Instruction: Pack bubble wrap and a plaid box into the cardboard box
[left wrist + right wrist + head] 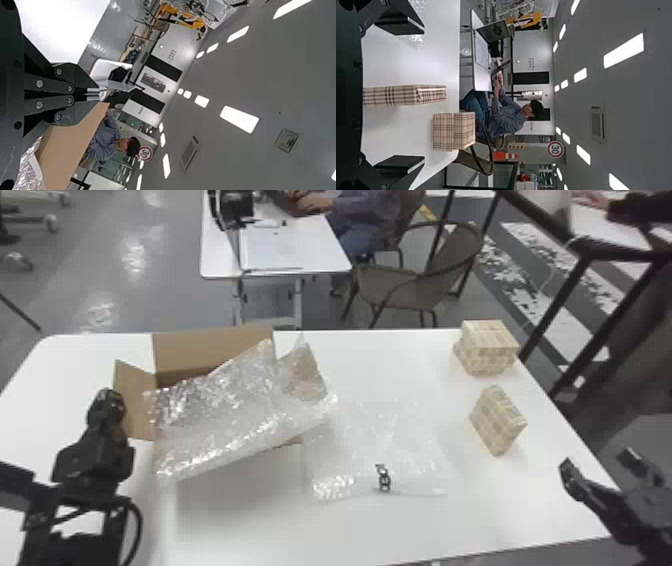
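Facing the nearer plaid box (496, 422) at right, the right gripper (595, 460) gaped, presumably to straddle it; the closed left gripper (88, 94) stood beside the flap (134, 410). Left stood one cardboard box (212, 346), one bubble wrap sheet (220, 415) over it, another sheet (372, 455) alongside; right, at least two plaid boxes (489, 346).

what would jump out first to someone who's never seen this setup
Probably the big, shiny sheet of bubble wrap sprawled across the open cardboard box on the table's left side. Next, a flatter, clearer bubble wrap sheet with black print lies mid-table. Toward the right edge, a slim plaid box stands in front of a chunkier plaid shape.
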`<state>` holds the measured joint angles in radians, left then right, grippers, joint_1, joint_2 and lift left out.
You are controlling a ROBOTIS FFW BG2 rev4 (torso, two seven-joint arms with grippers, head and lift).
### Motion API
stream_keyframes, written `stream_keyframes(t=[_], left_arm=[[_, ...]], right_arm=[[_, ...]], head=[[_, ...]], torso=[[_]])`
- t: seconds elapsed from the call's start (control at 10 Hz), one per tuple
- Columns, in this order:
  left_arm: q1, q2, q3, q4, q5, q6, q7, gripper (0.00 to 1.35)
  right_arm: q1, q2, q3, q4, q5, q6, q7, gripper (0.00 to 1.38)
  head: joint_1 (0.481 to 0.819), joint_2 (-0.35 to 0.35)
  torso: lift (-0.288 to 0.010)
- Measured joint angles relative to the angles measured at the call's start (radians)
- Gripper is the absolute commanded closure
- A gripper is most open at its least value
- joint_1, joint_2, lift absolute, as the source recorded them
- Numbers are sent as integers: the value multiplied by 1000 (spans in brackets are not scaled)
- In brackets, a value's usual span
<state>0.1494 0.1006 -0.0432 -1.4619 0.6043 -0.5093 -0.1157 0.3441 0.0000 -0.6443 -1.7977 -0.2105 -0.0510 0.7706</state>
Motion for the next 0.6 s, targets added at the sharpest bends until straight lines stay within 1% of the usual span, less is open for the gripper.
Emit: stream_keyframes(t=[0.2,0.3,0.6], left_arm=[[0,0,1,0,3,0,0,1204],[2,0,2,0,5,-1,0,1204],[4,-2,2,0,8,-2,0,1204]], right_arm=[[-10,0,-28,143,-12,-157,8,147],[-22,0,-37,208,-20,-192,7,147],[-87,0,-56,324,-7,-203,7,147]], head=[[695,-183],[695,-195],[695,-208]], torso=[[-110],[-110],[-110]])
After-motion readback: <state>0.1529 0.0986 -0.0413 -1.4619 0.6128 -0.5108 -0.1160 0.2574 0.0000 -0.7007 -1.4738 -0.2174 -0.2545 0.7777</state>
